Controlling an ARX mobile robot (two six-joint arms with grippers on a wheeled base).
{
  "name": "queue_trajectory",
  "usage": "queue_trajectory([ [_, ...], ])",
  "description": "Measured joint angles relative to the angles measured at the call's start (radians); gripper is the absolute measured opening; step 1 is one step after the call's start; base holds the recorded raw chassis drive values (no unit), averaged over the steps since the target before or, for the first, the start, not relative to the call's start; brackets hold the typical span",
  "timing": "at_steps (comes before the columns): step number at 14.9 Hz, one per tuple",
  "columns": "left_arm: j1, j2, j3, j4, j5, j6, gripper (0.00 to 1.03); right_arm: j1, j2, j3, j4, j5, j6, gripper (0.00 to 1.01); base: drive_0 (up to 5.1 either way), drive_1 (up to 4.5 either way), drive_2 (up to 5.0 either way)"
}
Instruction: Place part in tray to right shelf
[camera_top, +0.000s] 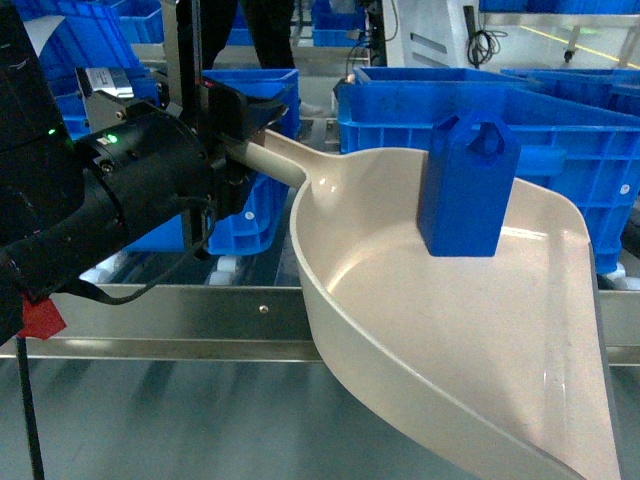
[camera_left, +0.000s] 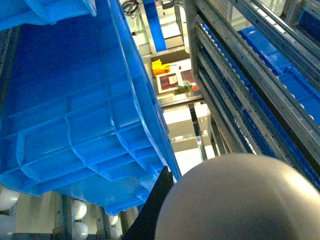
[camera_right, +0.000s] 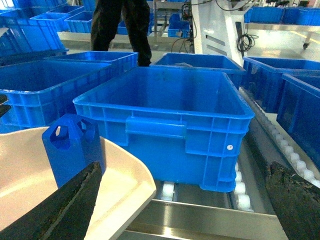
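Holding the tray (camera_top: 450, 330) by its long handle, your left pincer (camera_top: 235, 140) is closed on the handle at the left of the head view, black arm body with a green light just behind it. Tray is cream, glossy, scoop-shaped, its flat lip pointing toward the lower right of the head view. It hangs over the front rail of the right shelf (camera_top: 200, 300), the steel rail with a small screw showing.

Part (camera_top: 466, 185) stands upright inside the tray near its back wall, bright blue, handle hole on top. Right wrist view shows it too (camera_right: 70, 150), sitting in the tray (camera_right: 115, 195) just in front of a large blue crate (camera_right: 165, 120).

Your right pincer (camera_right: 185, 200) is spread wide, two dark fingers (camera_right: 60, 210) at the bottom corners of its own view, nothing between them. One finger sits close by the tray rim; touching or not, can't tell.

Blue crate (camera_top: 560, 120) sits on the white rollers (camera_right: 240, 200) right behind the tray. Left wrist view shows the ribbed underside of another crate (camera_left: 75, 125) and the rounded tray handle (camera_left: 235, 200) up close. A person in dark clothes (camera_right: 122, 25) stands behind the crates.
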Motion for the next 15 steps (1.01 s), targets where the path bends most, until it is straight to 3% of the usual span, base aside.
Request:
queue_trajectory([
  [15, 0.000, 0.000, 0.000, 0.000, 0.000, 0.000, 0.12, 0.000, 0.000, 0.000, 0.000, 0.000, 0.000, 0.98, 0.0, 0.00, 0.0],
])
